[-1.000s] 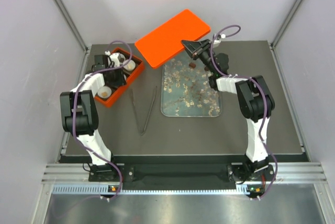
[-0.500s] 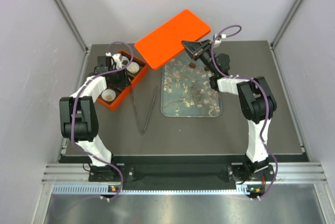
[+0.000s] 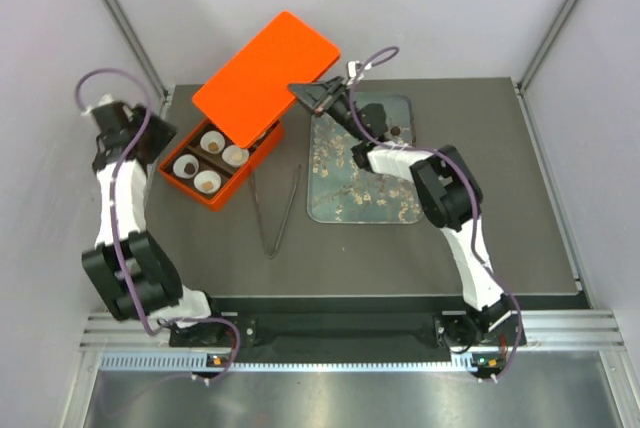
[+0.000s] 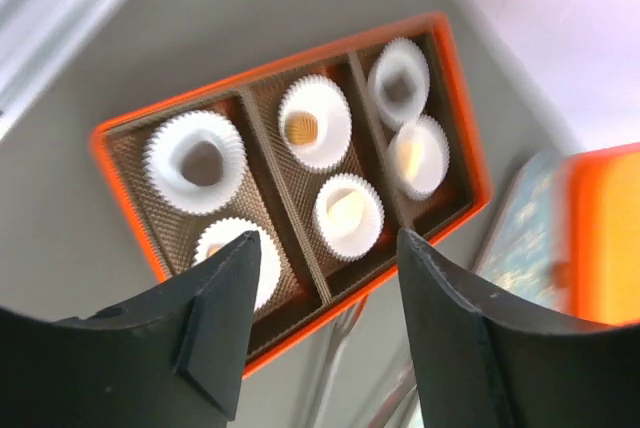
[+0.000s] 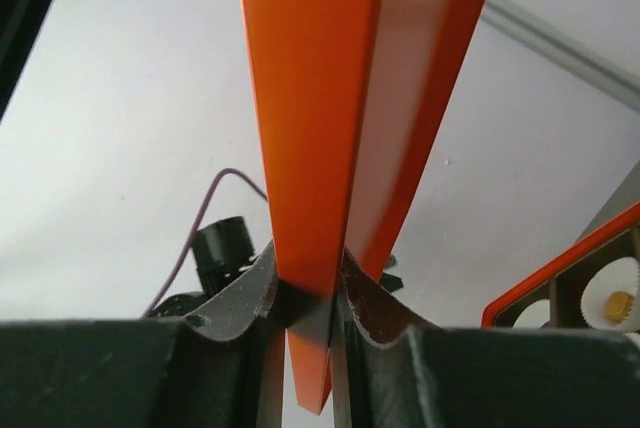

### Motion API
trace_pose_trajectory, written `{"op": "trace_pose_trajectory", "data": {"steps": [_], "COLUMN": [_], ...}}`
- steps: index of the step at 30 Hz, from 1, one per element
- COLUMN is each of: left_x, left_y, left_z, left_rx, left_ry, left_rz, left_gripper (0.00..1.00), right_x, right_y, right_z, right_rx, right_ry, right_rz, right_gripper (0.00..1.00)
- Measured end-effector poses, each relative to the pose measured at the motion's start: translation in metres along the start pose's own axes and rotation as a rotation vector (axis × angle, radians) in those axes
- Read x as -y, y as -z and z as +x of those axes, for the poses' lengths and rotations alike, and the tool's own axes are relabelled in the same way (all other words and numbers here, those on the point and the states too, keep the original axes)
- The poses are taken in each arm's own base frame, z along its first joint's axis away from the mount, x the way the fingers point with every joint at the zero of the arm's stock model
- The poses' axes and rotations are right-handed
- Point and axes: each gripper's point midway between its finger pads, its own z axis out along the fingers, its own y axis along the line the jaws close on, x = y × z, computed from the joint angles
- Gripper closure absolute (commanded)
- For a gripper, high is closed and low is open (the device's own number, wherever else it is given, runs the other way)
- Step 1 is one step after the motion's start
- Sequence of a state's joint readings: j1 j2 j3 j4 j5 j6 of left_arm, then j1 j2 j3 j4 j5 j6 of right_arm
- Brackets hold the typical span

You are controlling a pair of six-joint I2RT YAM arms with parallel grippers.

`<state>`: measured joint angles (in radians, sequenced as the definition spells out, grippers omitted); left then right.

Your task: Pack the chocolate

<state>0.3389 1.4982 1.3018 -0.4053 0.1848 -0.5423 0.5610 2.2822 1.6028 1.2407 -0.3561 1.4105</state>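
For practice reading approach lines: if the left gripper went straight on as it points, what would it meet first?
Probably the box, at a cup in its middle compartment; depth is unclear.

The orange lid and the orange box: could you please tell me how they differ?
The lid is held up in the air, pinched by the right gripper; the box rests on the table. The lid is a plain slab; the box has three compartments holding white paper cups. Both are orange.

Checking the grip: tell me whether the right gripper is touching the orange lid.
Touching. The right wrist view shows the right gripper clamped on the orange lid, both fingers pressed against its thin edge.
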Motion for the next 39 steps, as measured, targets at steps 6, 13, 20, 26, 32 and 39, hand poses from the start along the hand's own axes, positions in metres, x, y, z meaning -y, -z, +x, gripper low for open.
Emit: {"op": "trace_pose_trajectory", "data": {"steps": [6, 13, 20, 26, 32, 39], "left_x": [-0.004, 0.011, 0.016, 0.014, 0.008, -0.006], "left_y": [0.039, 0.038, 0.041, 0.034, 0.030, 0.017], "left_z": [0.011, 0.045, 0.047, 0.053, 0.054, 0.068], "left_rx": [0.080, -0.006, -0.008, -0.031, -0.022, -0.051], "left_ry": [0.230, 0.342, 0.340, 0.357, 0.352, 0.393], "left_rz": [0.181, 0.366, 0.427, 0.433, 0.411, 0.381], "left_gripper": [0.32, 0.29, 0.31, 0.35, 0.39, 0.39], "right_x": [0.028, 0.071, 0.081, 0.082, 0.102, 0.123], "right_y": [-0.027, -0.032, -0.036, -0.040, -0.034, -0.025], "right_z": [0.056, 0.081, 0.076, 0.081, 0.098, 0.114], "right_rx": [-0.056, -0.064, -0.026, -0.020, -0.037, -0.053], "right_ry": [-0.035, -0.067, -0.091, -0.113, -0.153, -0.185], "right_rz": [-0.024, 0.054, 0.062, 0.048, 0.077, 0.114], "right_gripper": [1.00, 1.00, 1.00, 1.00, 1.00, 1.00]}}
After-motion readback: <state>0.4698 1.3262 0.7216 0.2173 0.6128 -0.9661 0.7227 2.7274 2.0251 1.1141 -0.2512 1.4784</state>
